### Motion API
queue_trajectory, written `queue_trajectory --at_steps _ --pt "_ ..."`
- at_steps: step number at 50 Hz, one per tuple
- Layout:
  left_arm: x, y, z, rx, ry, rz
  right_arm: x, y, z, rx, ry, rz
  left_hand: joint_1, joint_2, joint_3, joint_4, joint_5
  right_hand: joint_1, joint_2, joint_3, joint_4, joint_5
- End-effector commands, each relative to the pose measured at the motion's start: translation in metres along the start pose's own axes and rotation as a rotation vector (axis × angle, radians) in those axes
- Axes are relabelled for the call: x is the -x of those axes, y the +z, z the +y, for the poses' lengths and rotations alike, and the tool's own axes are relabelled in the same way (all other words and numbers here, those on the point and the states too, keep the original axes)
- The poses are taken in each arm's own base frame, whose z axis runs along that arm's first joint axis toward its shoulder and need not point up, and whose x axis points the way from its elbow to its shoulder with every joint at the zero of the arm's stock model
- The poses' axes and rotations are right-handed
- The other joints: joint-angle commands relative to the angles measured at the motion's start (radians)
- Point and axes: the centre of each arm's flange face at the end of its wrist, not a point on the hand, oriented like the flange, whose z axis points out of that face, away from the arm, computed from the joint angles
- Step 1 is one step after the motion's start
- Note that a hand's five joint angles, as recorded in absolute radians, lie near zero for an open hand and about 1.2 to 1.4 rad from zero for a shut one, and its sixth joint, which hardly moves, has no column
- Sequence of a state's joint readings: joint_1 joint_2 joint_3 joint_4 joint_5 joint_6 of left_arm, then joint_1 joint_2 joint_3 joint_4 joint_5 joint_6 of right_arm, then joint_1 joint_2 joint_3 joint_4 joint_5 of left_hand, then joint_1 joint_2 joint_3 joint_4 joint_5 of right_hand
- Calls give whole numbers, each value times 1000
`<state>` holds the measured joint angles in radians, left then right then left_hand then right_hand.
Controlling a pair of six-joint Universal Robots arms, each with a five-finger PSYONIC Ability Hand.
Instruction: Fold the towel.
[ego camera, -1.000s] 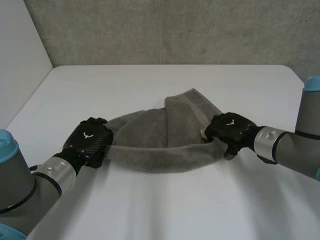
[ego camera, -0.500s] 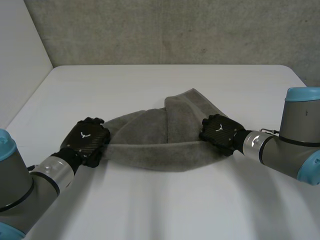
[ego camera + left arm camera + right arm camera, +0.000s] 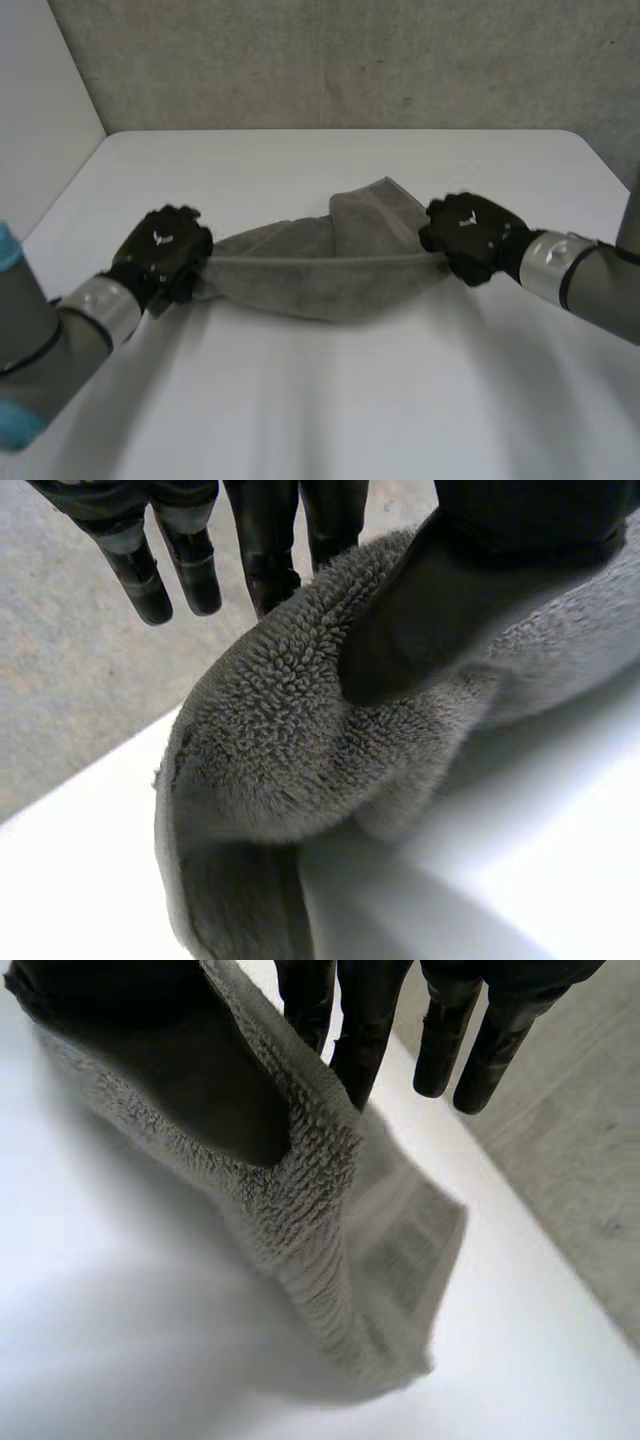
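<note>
Towel [image 3: 320,278] ends are being pinched. At centre left of the head view, the left hand [image 3: 160,258] is clamping one end between thumb and fingers, and at centre right the right hand [image 3: 468,237] is gripping the other end likewise. The cloth is stretching between them mid-frame, its far part lying bunched on the white table [image 3: 330,410]. Uneven pulling is likely risking an end slipping free, or a crooked fold. A grey concrete wall [image 3: 350,60] is running across the top.
</note>
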<state>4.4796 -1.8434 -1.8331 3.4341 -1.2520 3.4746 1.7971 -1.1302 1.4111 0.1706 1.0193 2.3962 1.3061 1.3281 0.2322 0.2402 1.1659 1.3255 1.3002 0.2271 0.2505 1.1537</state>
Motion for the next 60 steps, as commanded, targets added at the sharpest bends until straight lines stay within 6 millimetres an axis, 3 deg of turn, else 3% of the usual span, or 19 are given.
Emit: queue_trajectory --at_steps 1,3,5,6,7,8,10,13,17,22,24,27,29,32,34,37,42,54,60 --pt "33 59 -39 -140 49 -58 -43 31 -53 -187 -75 167 90 68 -58 -66 56 71 96 -53 -76 68" --pt "45 69 -63 -212 74 -89 -62 32 -75 -273 -69 260 90 68 -58 -66 56 71 96 -53 -76 68" --pt "69 76 -126 -387 113 -196 -103 21 -125 -492 -25 462 90 68 -58 -66 56 71 96 -53 -76 68" --pt "69 76 -126 -388 113 -196 -103 20 -125 -494 -25 463 90 68 -58 -66 56 71 96 -53 -76 68" --pt "78 70 -161 -488 122 -242 -120 6 -148 -608 14 548 90 68 -58 -66 56 71 96 -53 -76 68" --pt "78 70 -161 -489 122 -243 -132 -14 -171 -715 44 611 90 68 -58 -66 56 71 96 -53 -76 68" --pt "86 42 -221 -665 97 -284 -140 -30 -185 -785 66 650 90 68 -58 -66 56 71 96 -53 -76 68" --pt "93 16 -253 -801 48 -289 -143 -40 -186 -788 70 657 90 68 -58 -66 56 71 96 -53 -76 68" --pt "91 4 -259 -859 14 -276 -133 -38 -174 -744 74 596 90 68 -58 -66 56 71 96 -53 -76 68" --pt "85 11 -224 -775 9 -240 -107 -30 -138 -647 90 470 90 68 -58 -66 56 71 96 -53 -76 68" --pt "85 17 -200 -709 4 -219 -86 -20 -105 -556 128 386 90 68 -58 -66 56 71 96 -53 -76 68" --pt "83 25 -149 -566 -14 -167 -75 -16 -87 -506 149 351 90 68 -58 -66 56 71 96 -53 -76 68" --pt "69 28 -98 -430 -26 -103 -49 -13 -55 -405 170 293 90 68 -58 -66 56 71 96 -53 -76 68" --pt "60 27 -74 -370 -17 -82 -22 -13 -26 -311 168 243 90 68 -58 -66 56 71 96 -53 -76 68" --pt "47 26 -30 -258 26 -68 -11 -14 -14 -271 156 220 90 68 -58 -66 56 71 96 -53 -76 68" --pt "37 21 4 -161 70 -56 9 -16 7 -200 135 181 90 68 -58 -66 56 71 96 -53 -76 68" --pt "28 15 36 -57 102 -36 22 -18 23 -139 120 152 90 68 -58 -66 56 71 96 -53 -76 68" --pt "24 19 55 -6 106 -28 23 -9 42 -80 158 154 90 68 -58 -66 56 71 96 -53 -76 68" --pt "37 35 60 -20 120 -96 23 -10 41 -74 171 152 -322 -344 -58 -66 -357 71 96 -53 -76 68"
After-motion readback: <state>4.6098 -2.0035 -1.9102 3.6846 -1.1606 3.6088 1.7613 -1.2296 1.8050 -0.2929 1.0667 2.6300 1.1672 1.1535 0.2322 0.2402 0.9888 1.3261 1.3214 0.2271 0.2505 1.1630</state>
